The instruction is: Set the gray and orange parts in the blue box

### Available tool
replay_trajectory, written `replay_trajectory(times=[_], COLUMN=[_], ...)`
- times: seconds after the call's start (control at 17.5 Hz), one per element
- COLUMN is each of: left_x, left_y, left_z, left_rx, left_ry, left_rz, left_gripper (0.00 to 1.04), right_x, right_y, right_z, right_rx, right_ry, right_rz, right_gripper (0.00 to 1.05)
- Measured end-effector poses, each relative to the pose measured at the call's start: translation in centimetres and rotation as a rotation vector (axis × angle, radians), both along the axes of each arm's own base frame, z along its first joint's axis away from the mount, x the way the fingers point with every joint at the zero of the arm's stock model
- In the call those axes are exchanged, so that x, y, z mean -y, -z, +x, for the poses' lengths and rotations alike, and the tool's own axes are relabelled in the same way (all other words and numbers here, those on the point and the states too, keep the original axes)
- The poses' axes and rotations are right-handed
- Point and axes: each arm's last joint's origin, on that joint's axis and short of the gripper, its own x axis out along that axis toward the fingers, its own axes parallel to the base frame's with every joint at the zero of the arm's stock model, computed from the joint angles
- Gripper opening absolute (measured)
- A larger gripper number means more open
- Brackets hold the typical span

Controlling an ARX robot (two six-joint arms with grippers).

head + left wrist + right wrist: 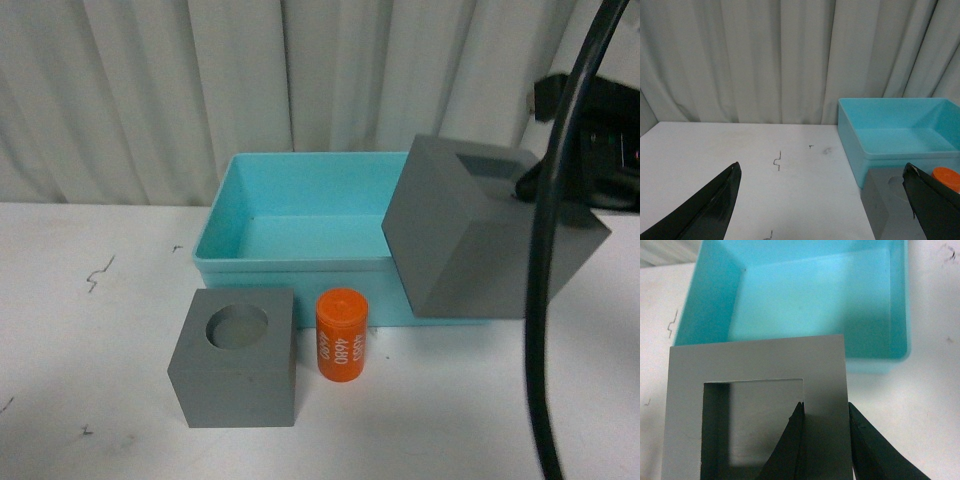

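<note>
The gray cube with the square recess hangs tilted in the air at the blue box's right front corner. My right gripper is shut on that cube, one finger inside the recess and one outside its wall. The gray cube with the round recess stands on the table in front of the box, with the orange cylinder upright beside it. My left gripper is open above the table, left of the box, nothing between its fingers. The box holds nothing.
A white table with small dark marks carries everything. A pale curtain hangs right behind the box. A black cable runs down the right side of the front view, with dark equipment behind it.
</note>
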Motion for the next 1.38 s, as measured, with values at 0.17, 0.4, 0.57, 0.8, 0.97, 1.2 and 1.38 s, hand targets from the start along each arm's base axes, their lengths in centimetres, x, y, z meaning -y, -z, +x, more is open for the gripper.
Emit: replay_trajectory(times=[0.17,0.4,0.57,0.8,0.97,1.2,1.38], left_x=[0.0,0.0,0.0,0.0,0.0,0.0,0.0], left_y=[0.0,0.0,0.0,0.0,0.0,0.0,0.0], left_z=[0.0,0.0,0.0,0.0,0.0,0.0,0.0], left_rx=[0.000,0.000,0.000,0.000,0.000,0.000,0.000], left_ry=[0.000,0.000,0.000,0.000,0.000,0.000,0.000], left_rz=[0.000,0.000,0.000,0.000,0.000,0.000,0.000], left_gripper=[0.98,0.98,0.98,0.98,0.98,0.98,0.98], right_x=[0.9,2.6,3.0,2.7,2.3,1.4,1.6], right_y=[-3.2,-2.9,-2.0,-0.4,1.8,2.9,4.6], right_z=[2.6,7.5,9.9,11.9,12.8,13.0,13.2], right_rx=[0.081,0.056,0.036,0.010,-0.031,-0.035,-0.068], right_ry=[0.030,0.101,0.126,0.132,0.137,0.116,0.135], right_rz=[0.000,-0.011,-0.012,0.000,0.007,0.006,-0.015], right_gripper=[0.19,0.19,0.19,0.19,0.19,0.19,0.18])
